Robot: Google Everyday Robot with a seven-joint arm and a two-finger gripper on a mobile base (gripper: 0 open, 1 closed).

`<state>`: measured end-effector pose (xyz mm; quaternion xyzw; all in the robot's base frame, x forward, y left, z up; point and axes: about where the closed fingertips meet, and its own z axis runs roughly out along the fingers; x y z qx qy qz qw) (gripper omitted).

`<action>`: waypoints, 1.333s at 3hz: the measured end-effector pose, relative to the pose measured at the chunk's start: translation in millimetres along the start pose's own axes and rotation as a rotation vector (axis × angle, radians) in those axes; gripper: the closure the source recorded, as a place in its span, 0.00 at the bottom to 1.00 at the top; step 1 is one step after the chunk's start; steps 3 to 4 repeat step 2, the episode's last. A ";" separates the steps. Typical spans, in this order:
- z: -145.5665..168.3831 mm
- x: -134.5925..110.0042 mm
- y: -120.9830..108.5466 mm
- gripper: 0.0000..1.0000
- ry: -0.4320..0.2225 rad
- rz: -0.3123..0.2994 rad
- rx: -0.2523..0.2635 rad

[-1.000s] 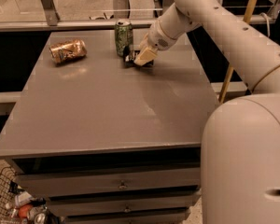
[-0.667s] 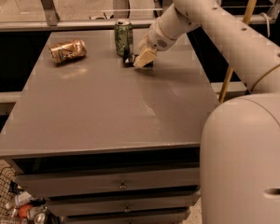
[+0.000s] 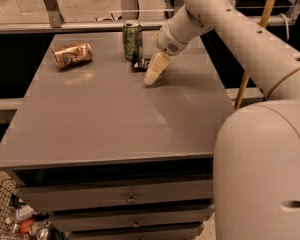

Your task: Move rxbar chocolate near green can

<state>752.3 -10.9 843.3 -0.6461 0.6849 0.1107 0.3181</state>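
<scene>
Rxbar chocolate [image 3: 139, 64] between green can [image 3: 132, 40] and tool [image 3: 152, 77]

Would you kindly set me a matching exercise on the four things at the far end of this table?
1 green can
2 orange-brown can
3 rxbar chocolate
4 tool

a lying on its side
b standing upright
c flat, beside the green can
d angled down, just right of the bar

Pairs: 1-b, 2-a, 3-c, 4-d.
</scene>
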 end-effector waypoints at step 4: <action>-71.0 66.4 29.1 0.00 -0.021 0.125 0.103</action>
